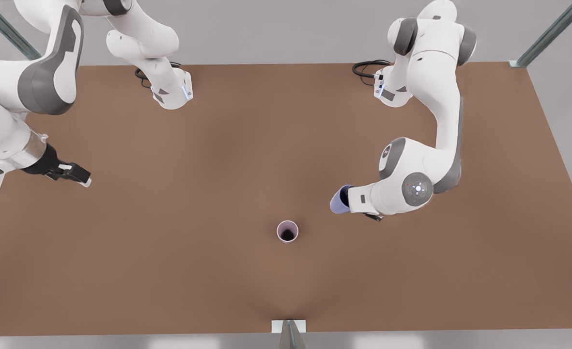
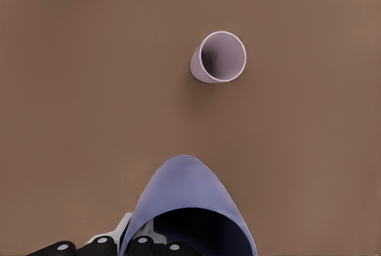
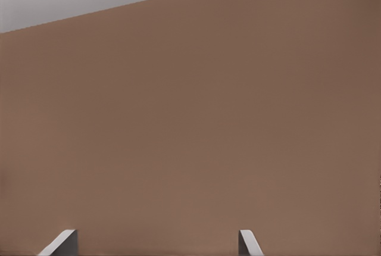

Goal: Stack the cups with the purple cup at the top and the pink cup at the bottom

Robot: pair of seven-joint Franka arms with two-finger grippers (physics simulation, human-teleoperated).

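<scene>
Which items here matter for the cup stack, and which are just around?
Job:
- pink cup, upright on the table
- purple cup, held by left gripper, apart from the pink cup

Around:
- right gripper, open, waiting at the front view's left
- brown table

The purple cup (image 1: 336, 200) sits in the left gripper (image 1: 347, 199), above the table (image 1: 169, 242); the pink cup (image 1: 287, 231) stands upright near it, apart

My left claw (image 1: 347, 199) is hidden under my own wrist in the front view. The purple cup (image 2: 187, 208) it carries is cut off at the left wrist view's edge. My right claw's fingertips (image 3: 59, 243) barely show.
</scene>
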